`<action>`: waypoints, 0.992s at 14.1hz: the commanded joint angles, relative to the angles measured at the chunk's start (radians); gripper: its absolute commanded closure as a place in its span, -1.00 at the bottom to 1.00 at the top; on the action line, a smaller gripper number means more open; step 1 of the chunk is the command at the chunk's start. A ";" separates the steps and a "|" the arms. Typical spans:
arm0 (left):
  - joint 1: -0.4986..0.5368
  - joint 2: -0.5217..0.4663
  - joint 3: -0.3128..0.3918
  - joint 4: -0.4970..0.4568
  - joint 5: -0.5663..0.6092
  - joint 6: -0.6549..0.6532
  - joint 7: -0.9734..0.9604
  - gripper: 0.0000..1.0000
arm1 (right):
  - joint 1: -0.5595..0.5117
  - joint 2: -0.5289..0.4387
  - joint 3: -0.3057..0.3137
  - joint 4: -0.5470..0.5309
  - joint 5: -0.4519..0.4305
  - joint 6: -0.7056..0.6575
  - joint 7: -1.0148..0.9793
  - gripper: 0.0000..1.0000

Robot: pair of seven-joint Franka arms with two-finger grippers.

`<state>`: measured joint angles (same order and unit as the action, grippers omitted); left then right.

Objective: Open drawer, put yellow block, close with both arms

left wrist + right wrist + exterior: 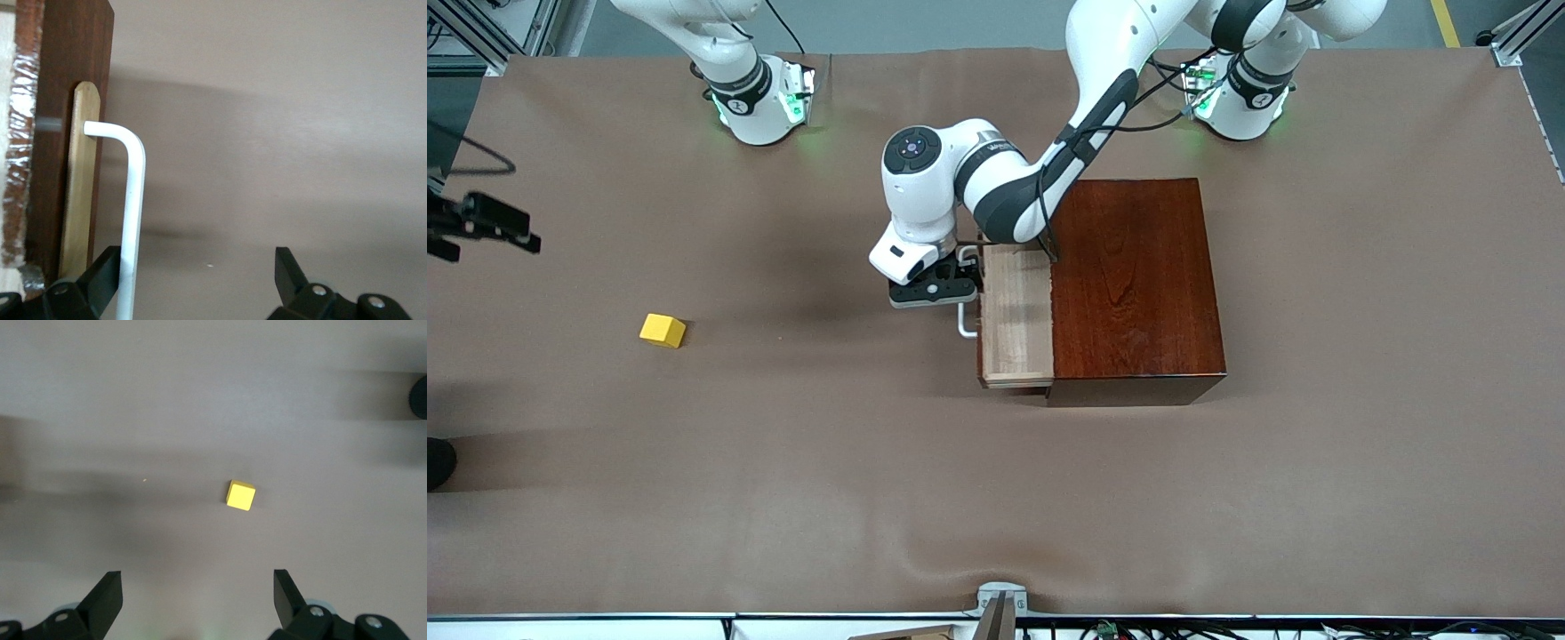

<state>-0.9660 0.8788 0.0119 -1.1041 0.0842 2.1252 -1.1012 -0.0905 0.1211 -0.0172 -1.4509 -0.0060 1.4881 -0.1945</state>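
Note:
The drawer [1016,311] stands partly pulled out of the dark mahogany box [1134,284], its pale wood tray showing. Its white bar handle [965,324] faces the right arm's end of the table. My left gripper [934,286] is at that handle and is open. In the left wrist view the handle [137,200] runs just inside one finger, with the left gripper [197,257] spread wide around it. The yellow block [663,330] lies on the table toward the right arm's end. My right gripper [482,222] hangs open over the table edge, the yellow block [240,495] ahead of its jaws [197,577].
A brown mat [996,498] covers the table. The left arm's forearm [1049,178] crosses over the box's corner. A metal bracket [1000,604] sits at the table edge nearest the front camera.

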 commanded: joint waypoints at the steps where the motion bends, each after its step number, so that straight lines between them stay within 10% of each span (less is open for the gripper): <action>1: -0.013 0.049 -0.003 0.078 -0.014 0.022 -0.022 -1.00 | -0.041 0.058 0.011 0.017 -0.018 0.008 -0.002 -1.00; 8: -0.010 -0.039 0.008 0.067 -0.017 -0.132 -0.023 -1.00 | -0.055 0.104 0.013 -0.182 -0.032 0.243 0.001 -1.00; 14: 0.113 -0.371 0.023 0.032 -0.001 -0.523 0.009 -1.00 | -0.077 0.158 0.013 -0.243 -0.031 0.325 0.004 -1.00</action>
<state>-0.9258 0.6388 0.0400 -1.0169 0.0745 1.7210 -1.1059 -0.1492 0.2666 -0.0210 -1.6908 -0.0203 1.7982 -0.1942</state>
